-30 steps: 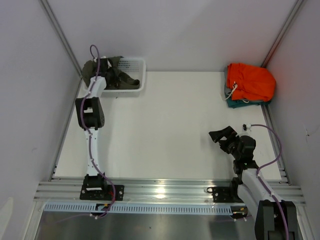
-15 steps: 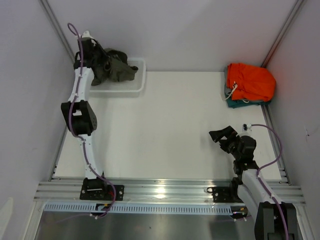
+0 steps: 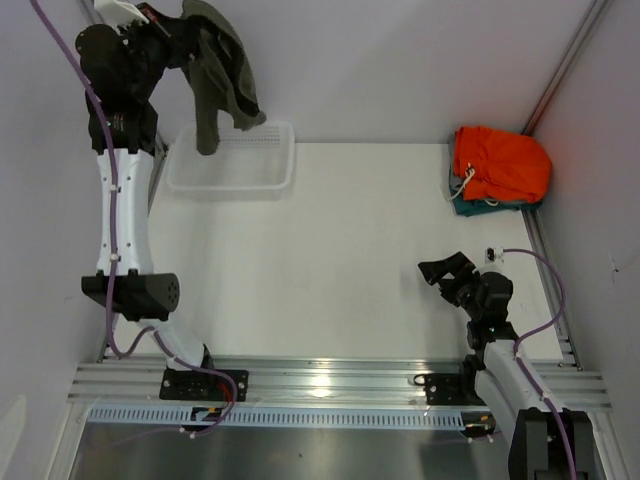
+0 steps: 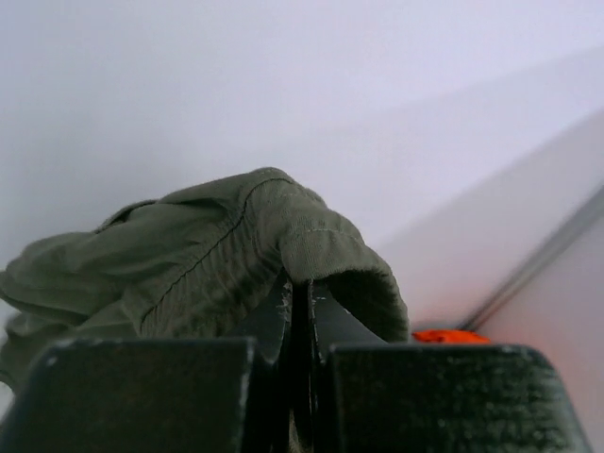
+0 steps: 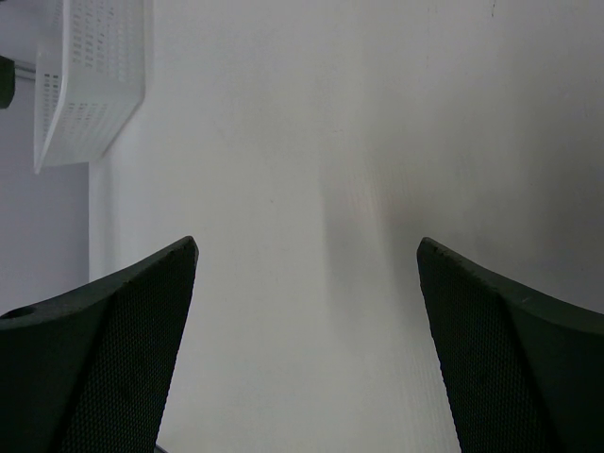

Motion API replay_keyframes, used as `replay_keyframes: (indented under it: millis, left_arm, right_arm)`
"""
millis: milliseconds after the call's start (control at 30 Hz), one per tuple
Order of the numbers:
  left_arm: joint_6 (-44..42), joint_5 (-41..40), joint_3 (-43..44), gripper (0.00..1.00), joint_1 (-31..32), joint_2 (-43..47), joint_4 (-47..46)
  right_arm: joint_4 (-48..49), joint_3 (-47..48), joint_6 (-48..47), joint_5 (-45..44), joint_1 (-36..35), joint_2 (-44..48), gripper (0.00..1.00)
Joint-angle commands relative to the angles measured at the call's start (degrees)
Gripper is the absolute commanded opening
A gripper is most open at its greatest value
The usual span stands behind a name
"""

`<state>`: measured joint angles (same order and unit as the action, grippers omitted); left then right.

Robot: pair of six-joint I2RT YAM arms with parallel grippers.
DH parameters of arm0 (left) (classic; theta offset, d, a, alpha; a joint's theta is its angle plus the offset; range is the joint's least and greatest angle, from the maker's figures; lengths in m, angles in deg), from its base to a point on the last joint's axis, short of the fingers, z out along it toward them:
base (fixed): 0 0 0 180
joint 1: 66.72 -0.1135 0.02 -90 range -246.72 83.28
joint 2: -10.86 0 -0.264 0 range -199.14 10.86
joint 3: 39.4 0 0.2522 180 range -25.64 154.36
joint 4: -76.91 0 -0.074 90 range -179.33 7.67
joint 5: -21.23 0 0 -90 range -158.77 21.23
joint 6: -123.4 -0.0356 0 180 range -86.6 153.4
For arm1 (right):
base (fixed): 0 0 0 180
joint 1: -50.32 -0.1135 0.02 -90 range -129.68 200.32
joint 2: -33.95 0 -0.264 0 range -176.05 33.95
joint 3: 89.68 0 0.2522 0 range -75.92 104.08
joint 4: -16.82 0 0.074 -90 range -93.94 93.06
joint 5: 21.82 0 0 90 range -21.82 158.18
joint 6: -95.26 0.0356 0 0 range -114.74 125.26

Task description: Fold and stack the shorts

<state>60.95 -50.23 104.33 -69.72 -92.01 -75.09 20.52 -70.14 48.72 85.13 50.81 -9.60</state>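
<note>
We are at the pick-up step. Our left gripper (image 3: 183,28) is clenched on a bunched fold of the olive-green, dull khaki cloth shorts (image 3: 225,70) and holds them high above the far-left corner of the white table (image 3: 330,250). The shorts hang from the jaws as 1 crumpled bundle, with a long end dangling toward the white perforated plastic basket (image 3: 283,165) beneath. From above we cannot tell for certain whether that end is clear of the basket rim, though we judge that it is. In the left wrist view the black jaws press together with a stitched hem draped over them.

Our right gripper (image 3: 440,272) is released, its 2 fingers spread wide and grasping nothing, low over the near-right part of the table. At the far-right corner the bright orange folded shorts (image 3: 500,165) lie on top of a teal garment (image 3: 465,208), which reads as the stack to add to.

Nothing is folded yet on this pair. We judge the next move is to carry the bundle over bare table and lay it down. Because we hold a bunch, not a corner, the cloth will likely land rumpled. Our right gripper should take a second edge so we can pull the 2 legs flat before folding.
</note>
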Motion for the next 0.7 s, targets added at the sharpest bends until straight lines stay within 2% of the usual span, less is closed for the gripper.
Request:
replay_keyframes:
  millis: [0,167,367,467,500,567,600,667]
  left_arm:
    - [1.4,4.9,1.4,0.00,4.1,8.6,-5.4]
    - [4.9,7.6,-0.9,0.00,5.3,15.1,-9.2]
    - [11.7,12.5,-10.3,0.00,5.5,23.3,-13.9]
    - [12.7,14.8,-18.9,0.00,6.2,28.7,-13.9]
    - [12.9,15.4,-26.4,0.00,7.0,32.2,-16.9]
    - [12.9,15.3,-31.9,0.00,8.0,36.2,-17.7]
    - [12.5,15.1,-37.5,0.00,9.1,38.5,-18.9]
    - [11.2,13.9,-45.0,0.00,9.9,45.0,-18.7]
  right_arm:
    - [0.9,0.7,-1.0,0.2,0.2,0.8,0.99]
    - [0.7,0.9,-1.1,0.7,0.3,1.4,0.99]
    - [1.0,1.1,-1.3,1.3,0.2,2.6,1.00]
    - [1.9,1.3,-1.3,1.3,0.0,2.3,1.00]
    - [1.8,1.7,-1.3,1.2,-0.1,1.8,0.99]
    - [1.6,2.6,-1.1,1.3,-0.3,1.5,0.98]
    - [1.5,3.3,-0.8,1.2,-0.3,0.2,0.98]
    - [0.3,7.9,0.0,2.9,-1.3,-1.7,0.96]
